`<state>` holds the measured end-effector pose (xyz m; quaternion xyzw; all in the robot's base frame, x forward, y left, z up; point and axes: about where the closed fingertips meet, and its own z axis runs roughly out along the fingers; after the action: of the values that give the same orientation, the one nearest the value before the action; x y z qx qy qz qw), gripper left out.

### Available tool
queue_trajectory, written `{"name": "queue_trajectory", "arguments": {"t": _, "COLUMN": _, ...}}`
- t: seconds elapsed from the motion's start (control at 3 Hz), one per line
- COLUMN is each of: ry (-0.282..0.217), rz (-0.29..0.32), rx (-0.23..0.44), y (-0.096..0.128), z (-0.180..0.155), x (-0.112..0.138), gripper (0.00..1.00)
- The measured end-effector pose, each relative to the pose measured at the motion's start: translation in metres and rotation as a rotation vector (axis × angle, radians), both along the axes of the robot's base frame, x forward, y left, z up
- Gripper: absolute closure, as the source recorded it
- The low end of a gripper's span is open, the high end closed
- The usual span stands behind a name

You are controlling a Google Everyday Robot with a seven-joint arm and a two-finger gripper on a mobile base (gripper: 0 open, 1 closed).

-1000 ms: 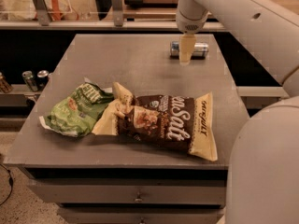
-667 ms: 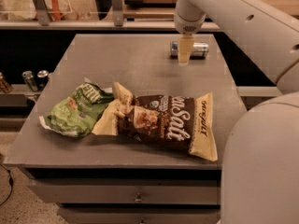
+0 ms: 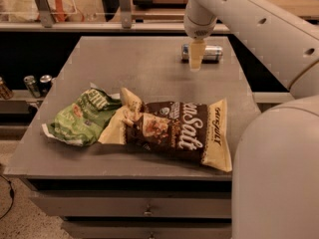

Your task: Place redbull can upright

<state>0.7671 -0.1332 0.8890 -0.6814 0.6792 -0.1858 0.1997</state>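
The redbull can (image 3: 213, 53) lies on its side at the far right of the grey table (image 3: 149, 63), its length running left to right. It is slim, silver and blue. My gripper (image 3: 195, 64) hangs at a slant from the white arm (image 3: 249, 19), in front of the can's left half, which it partly hides. Its tip is well above table level at the can. I cannot tell whether it touches the can.
A green snack bag (image 3: 82, 116) and a larger brown-and-cream snack bag (image 3: 174, 131) lie across the near half of the table. Three small dark cans (image 3: 39, 83) stand on a lower shelf at the left. The robot's white body (image 3: 279, 173) fills the right foreground.
The gripper has shifted slightly left and down over the can. The can and the bags have not moved.
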Motion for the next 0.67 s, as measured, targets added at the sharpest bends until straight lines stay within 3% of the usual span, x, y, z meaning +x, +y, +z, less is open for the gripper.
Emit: {"name": "queue_trajectory", "arguments": {"t": 0.67, "ry": 0.019, "rz": 0.030, "rx": -0.015, "y": 0.0033, "z": -0.0101, "x": 0.0063, "gripper": 0.00}}
